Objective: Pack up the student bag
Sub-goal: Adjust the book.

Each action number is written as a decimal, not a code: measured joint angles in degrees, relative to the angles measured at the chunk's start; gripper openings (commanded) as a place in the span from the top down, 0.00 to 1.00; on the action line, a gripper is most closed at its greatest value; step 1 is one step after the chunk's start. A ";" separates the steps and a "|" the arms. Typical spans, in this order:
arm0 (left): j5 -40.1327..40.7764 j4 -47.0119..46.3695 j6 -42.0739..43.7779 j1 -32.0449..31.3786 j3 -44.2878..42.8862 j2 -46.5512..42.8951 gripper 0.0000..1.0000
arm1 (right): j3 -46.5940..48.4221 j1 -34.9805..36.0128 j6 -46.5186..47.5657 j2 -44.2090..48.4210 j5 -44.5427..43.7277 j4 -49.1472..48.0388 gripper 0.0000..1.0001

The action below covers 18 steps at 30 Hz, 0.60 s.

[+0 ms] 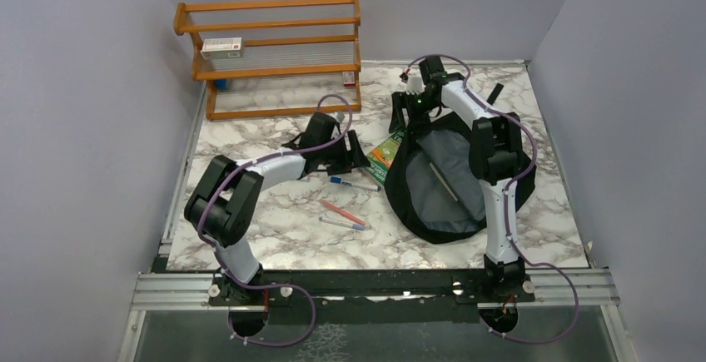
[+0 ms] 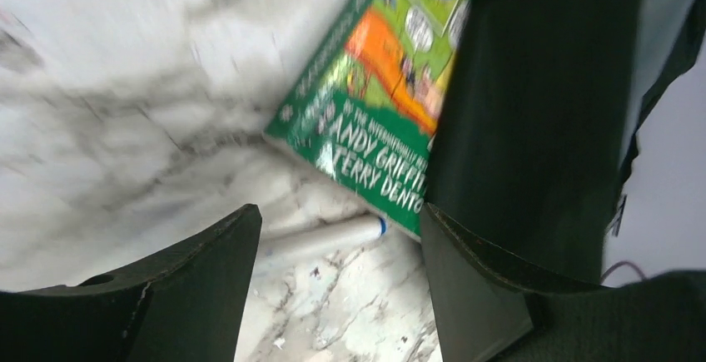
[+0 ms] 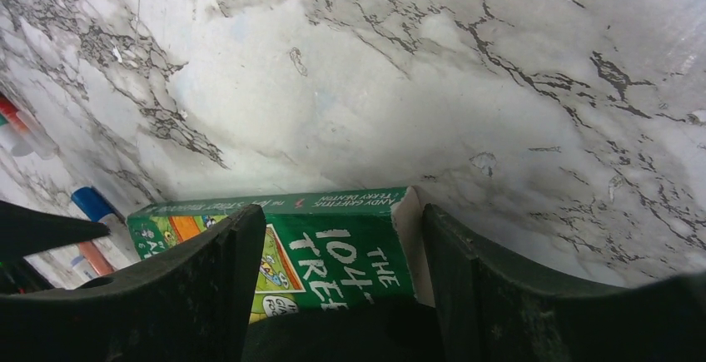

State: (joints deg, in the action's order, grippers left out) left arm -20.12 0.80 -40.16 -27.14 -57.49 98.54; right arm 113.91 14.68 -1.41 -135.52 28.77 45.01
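Observation:
The student bag (image 1: pixel 441 187) lies open at the right, grey lining up; its black fabric (image 2: pixel 533 112) fills the right of the left wrist view. A green book (image 1: pixel 385 152) lies at the bag's left rim, partly under the fabric. My right gripper (image 3: pixel 341 212) is open over the book's (image 3: pixel 333 254) far end, a finger on each side, with bag fabric (image 3: pixel 333 337) below. My left gripper (image 2: pixel 337 212) is open just left of the book (image 2: pixel 375 104), low over the table, a white pen with a blue tip (image 2: pixel 320 240) lying between its fingers.
Three pens lie on the marble table between the arms: a white-blue one (image 1: pixel 354 184), an orange one (image 1: pixel 343 211) and a pale one (image 1: pixel 343 223). A wooden shelf (image 1: pixel 275 54) with a small box (image 1: pixel 221 45) stands at the back left. Grey walls close in the sides.

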 measured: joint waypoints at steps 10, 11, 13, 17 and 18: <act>3.39 -5.33 -5.29 -6.54 4.57 -0.02 0.29 | -2.47 0.04 0.72 1.20 -1.14 -2.14 0.36; 3.69 -5.79 -5.46 -6.73 3.93 0.07 0.29 | -2.60 0.04 0.85 1.29 -1.22 -2.25 0.36; 4.22 -6.47 -5.73 -6.86 2.45 0.52 0.30 | -2.95 0.04 1.05 1.46 -1.33 -2.49 0.38; 5.14 -8.11 -6.05 -6.86 0.22 2.40 0.32 | -3.54 0.07 1.07 1.70 -1.36 -2.71 0.40; 5.20 -8.31 -6.12 -6.86 0.11 2.86 0.32 | -3.61 0.07 1.07 1.73 -1.33 -2.75 0.40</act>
State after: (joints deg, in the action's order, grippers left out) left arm -14.92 -7.51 -46.28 -34.00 -57.39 101.41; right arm 110.30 14.74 -0.34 -133.80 27.44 42.26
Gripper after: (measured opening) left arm 0.692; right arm 0.609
